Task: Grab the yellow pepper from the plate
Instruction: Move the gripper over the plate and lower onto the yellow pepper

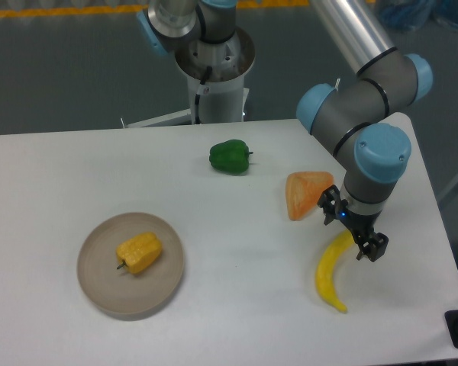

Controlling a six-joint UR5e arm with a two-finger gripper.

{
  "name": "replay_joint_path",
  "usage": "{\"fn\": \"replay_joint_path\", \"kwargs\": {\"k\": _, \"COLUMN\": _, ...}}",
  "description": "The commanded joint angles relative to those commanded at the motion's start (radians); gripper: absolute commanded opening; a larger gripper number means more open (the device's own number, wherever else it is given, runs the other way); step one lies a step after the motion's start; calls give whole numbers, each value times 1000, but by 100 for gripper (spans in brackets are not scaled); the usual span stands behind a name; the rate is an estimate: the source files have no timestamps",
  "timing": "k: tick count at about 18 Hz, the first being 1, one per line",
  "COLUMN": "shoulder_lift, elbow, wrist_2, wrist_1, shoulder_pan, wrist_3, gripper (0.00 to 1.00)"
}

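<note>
yellow pepper: was lying on its side roughly mid-plate, dark stem poking toward the table's left edge.

plate: beige dish sat near the front-left corner of the table, nothing else on it.

gripper: hung well above the table by the right edge, fingers apart and holding nothing, well apart from the plate, so the grab hadn't started.

banana: was on the table well below the gripper, not touching a fingertip. A sideways move from that height would probably have cleared it.

orange wedge thing: sat just on the plate side of the gripper. I'd guess a low straight run toward the plate could have clipped it.

green pepper: toward the back edge, about mid-table. Looked out of the way to me.

grab risk: lobed, rounded pepper lying sideways; closing off-centre would likely have rolled it or squirted it out.

plate risk: coming down too deep could have pressed on the low rim and tipped or slid the dish.

mix-up risk: banana's the same yellow and way closer, easy wrong target.
</note>
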Motion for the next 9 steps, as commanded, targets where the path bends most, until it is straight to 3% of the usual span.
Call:
{"fn": "replay_joint_path", "kwargs": {"k": 4, "shoulder_lift": 44, "elbow": -14, "wrist_2": -3, "wrist_1": -6, "shoulder_pan": -81, "wrist_3": -93, "gripper": 100}}
{"fn": "replay_joint_path", "kwargs": {"k": 9, "shoulder_lift": 66, "elbow": -32, "wrist_2": -9, "wrist_1": -6, "shoulder_pan": -277, "wrist_3": -346, "gripper": 100}}
